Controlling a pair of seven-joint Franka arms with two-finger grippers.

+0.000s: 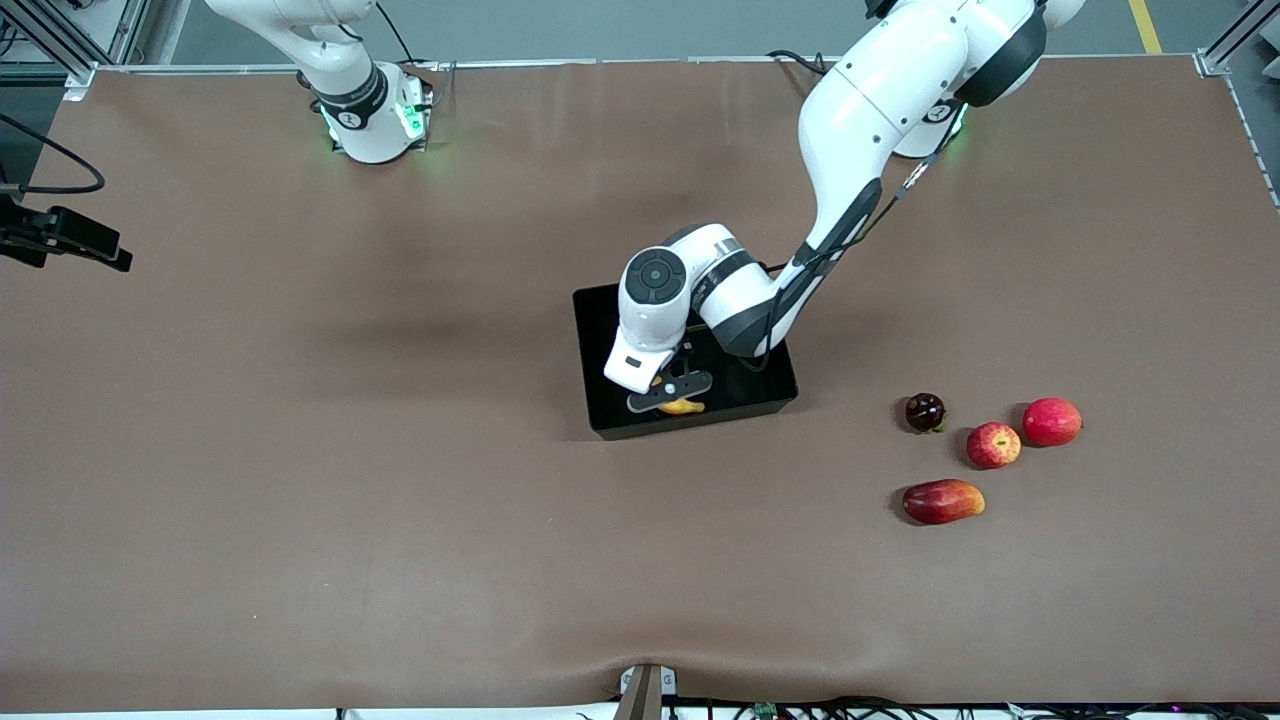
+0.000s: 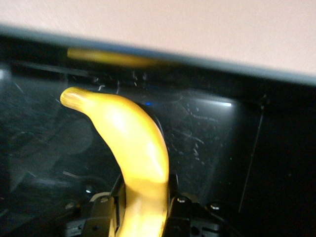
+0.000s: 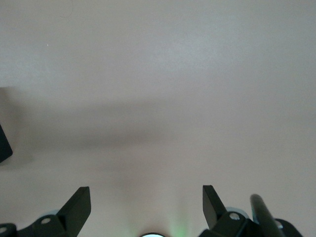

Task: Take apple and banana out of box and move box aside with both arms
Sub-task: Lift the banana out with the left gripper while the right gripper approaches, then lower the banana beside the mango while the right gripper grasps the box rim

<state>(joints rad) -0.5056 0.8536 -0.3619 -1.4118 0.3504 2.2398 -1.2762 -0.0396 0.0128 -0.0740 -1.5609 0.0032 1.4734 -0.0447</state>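
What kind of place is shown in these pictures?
Probably a robotics lab: two white arms bolted to a brown-covered table, the left gripper gripping a banana in a black box, and aluminium framing around.

White jointed arms (image 1: 860, 120) with dark grey joint bands, black cables and green-lit bases.

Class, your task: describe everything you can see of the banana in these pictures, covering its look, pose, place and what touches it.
The banana is a single curved fruit with smooth, plain yellow skin and a blunt, rounded tip. It sits inside the black box, in the part nearer the front camera, over the glossy, scratched bottom. The left gripper is shut on it, a finger on each side near one end, while the tip points away toward a box wall. From the front, the gripper hides most of it.
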